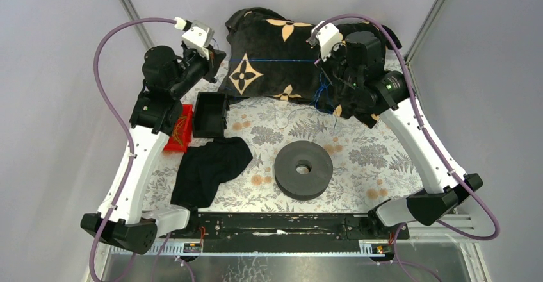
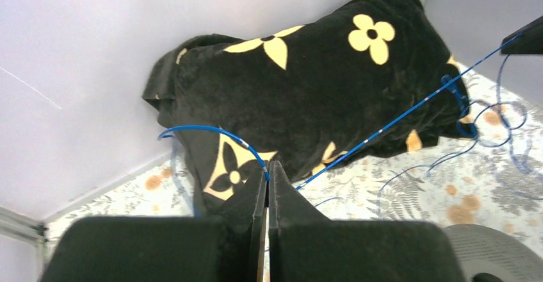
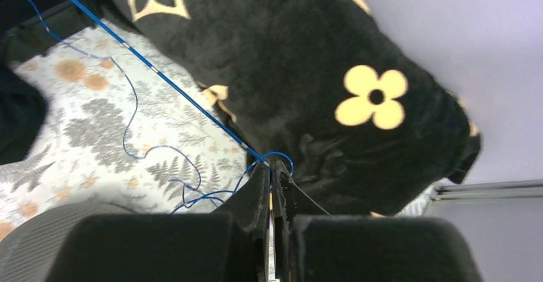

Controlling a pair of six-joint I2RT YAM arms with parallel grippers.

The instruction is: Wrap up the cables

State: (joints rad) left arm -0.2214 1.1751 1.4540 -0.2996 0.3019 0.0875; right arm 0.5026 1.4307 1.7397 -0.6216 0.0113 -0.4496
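Observation:
A thin blue cable runs taut between my two grippers, above a black cloth with gold flowers at the back of the table. My left gripper is shut on one end; in the left wrist view its jaws pinch the cable, with a short loop curling off to the left. My right gripper is shut on the cable too; in the right wrist view the cable runs up-left and slack loops lie on the mat. The black disc spool lies flat at the centre front.
A red bin with orange wires and an open black box stand at the left. A plain black cloth lies in front of them. Loose blue strands hang under the right gripper. Grey walls close in at the back and sides.

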